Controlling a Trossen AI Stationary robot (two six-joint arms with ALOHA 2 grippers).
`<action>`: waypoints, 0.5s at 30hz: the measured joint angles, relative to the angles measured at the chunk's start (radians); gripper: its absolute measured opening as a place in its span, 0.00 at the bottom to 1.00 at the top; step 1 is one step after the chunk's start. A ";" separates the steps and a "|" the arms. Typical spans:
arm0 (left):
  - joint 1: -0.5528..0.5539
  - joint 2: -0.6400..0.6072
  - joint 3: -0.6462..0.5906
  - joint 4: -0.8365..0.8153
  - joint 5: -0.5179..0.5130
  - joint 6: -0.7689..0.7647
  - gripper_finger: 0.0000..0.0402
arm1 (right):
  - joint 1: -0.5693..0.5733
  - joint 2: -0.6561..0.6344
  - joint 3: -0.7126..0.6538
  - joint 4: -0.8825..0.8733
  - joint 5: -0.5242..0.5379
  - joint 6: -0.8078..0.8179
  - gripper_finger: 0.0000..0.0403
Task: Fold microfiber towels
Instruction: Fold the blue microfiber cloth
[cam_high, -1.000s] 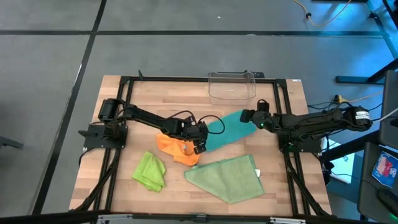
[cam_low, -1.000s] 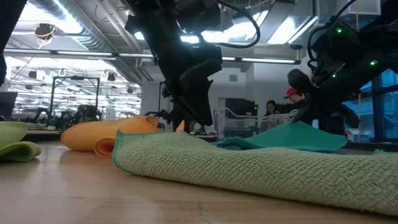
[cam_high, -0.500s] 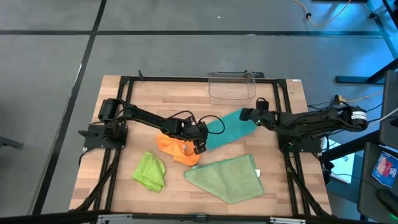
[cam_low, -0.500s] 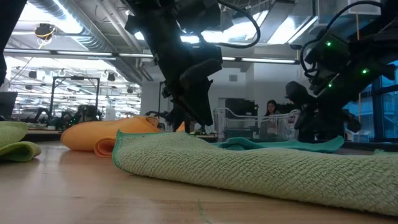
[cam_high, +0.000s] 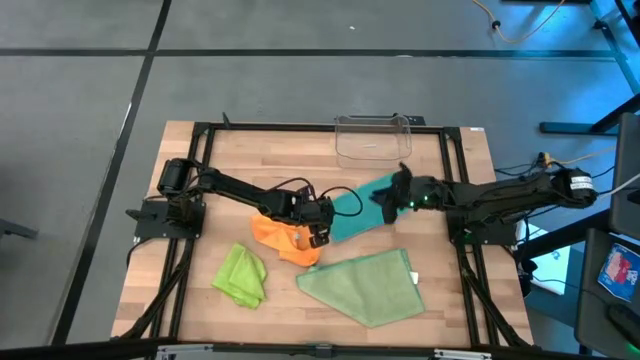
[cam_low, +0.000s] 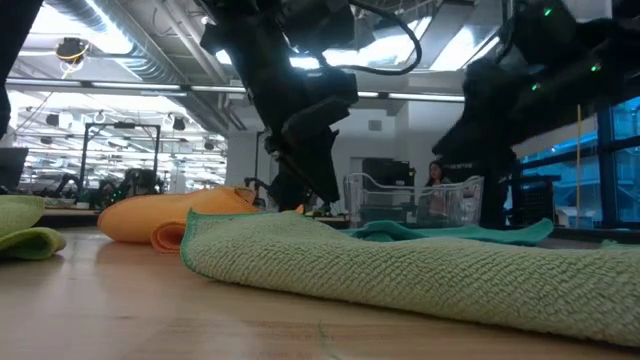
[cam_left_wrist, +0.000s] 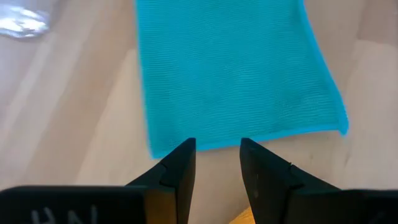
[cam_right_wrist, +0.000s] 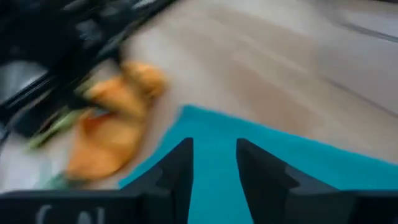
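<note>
Four towels (cam_high: 365, 284) strewn across a slatted wooden table (cam_high: 200, 265)

From above we get even, soft light on the worktop (cam_high: 300, 150), shadows faint; a blue cast sits at the frame's right edge. At worktop height both arms read as dark silhouettes against bright ceiling strips, and the nearest sage towel (cam_low: 400, 275) is soft at bottom. Right wrist view is heavily motion-blurred; left wrist view only slightly soft.

Towels: orange (cam_high: 280, 238), teal (cam_high: 368, 207), lime green (cam_high: 241, 275), pale sage (cam_high: 364, 286)
</note>
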 joint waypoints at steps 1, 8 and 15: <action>0.000 -0.014 0.000 -0.004 -0.016 -0.002 0.29 | 0.031 0.011 0.000 0.027 -0.003 -0.033 0.31; -0.044 -0.198 0.001 -0.191 -0.230 -0.076 0.29 | 0.196 0.135 0.031 0.158 -0.003 -0.216 0.31; -0.124 -0.336 0.001 -0.284 -0.404 -0.147 0.29 | 0.250 0.321 0.213 0.161 -0.019 -0.453 0.31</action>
